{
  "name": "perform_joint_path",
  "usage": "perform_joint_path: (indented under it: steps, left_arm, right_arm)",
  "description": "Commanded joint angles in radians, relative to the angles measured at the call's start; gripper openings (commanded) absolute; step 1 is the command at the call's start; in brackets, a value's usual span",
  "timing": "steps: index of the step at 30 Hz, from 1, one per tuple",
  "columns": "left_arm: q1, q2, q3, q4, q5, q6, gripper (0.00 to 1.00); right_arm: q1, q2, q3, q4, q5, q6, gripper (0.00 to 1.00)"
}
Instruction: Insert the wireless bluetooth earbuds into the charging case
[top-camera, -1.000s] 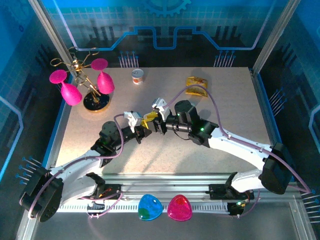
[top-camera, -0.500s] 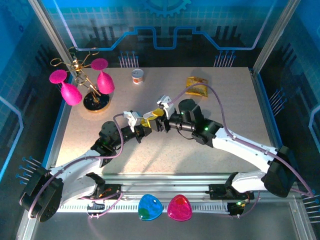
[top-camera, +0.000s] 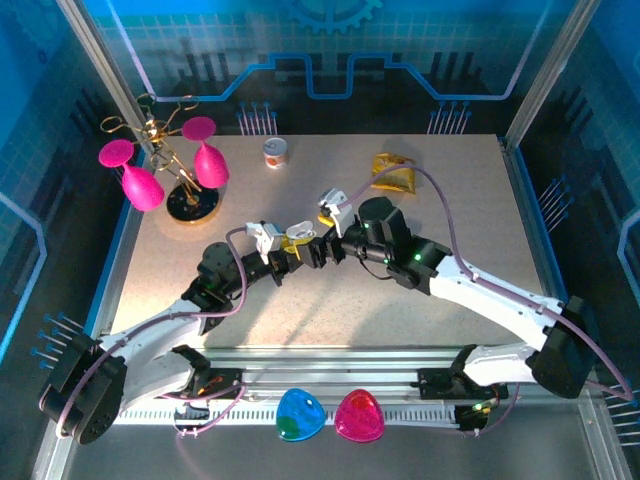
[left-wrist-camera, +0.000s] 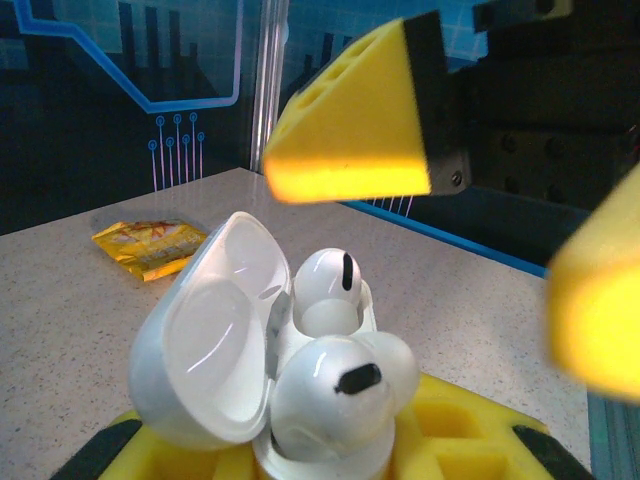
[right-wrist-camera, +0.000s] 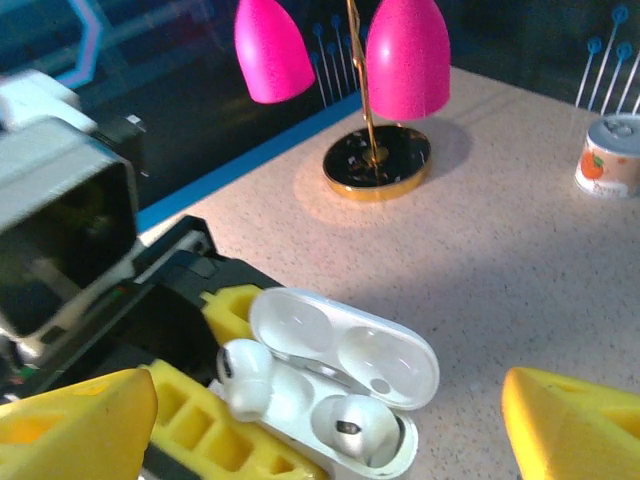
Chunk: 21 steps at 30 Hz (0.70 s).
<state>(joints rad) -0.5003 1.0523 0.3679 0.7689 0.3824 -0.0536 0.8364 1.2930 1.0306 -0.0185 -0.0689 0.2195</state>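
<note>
Nearest, on the metal rail at the front edge: two teardrop-shaped plastic pieces, one blue (top-camera: 300, 415), one pink (top-camera: 359, 416). Beyond, a speckled beige table (top-camera: 470, 210), matt, evenly lit.

Mid-table: small glossy white charging case (left-wrist-camera: 215, 330), lid hinged open, clamped at its base between the yellow foam-padded jaws of the left gripper (top-camera: 288, 257). In its sockets, two tiny white plastic earbuds: one (left-wrist-camera: 330, 285) seated deep, the other (left-wrist-camera: 345, 385) sitting higher and tilted, on the side nearer the left wrist. Facing it, just beside: right gripper (top-camera: 316, 248), jaws spread wide to either side of the case and apart from it.

Farther back on the left, gold wire stand (top-camera: 165, 170) hung with upturned pink glasses. At centre back, small white can (top-camera: 275, 152) with an orange label. To its right, crumpled yellow packet (top-camera: 393, 173).

Around all: blue wall panels printed with circuit lines, aluminium corner posts.

Against a second ago: right jaws gone from nearly closed at the case to wide apart. Left grip on the case unchanged. Stand and can in the same spots.
</note>
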Motion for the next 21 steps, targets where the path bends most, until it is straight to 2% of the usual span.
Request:
perform_joint_path:
  steps: [1,9,21]
  left_arm:
    - [-0.003,-0.023,0.027,0.047,0.026,-0.004,0.24]
    - [-0.002,-0.029,0.023,0.047,0.029,0.002,0.24]
    - [-0.002,-0.032,0.021,0.053,0.024,0.008,0.24]
  right_arm:
    - [-0.006,0.028,0.035,-0.037,0.04,0.011,0.88]
    - [-0.025,0.039,0.028,-0.05,0.076,0.063,0.84]
    - [-0.05,0.005,0.014,-0.041,0.042,0.069,0.82]
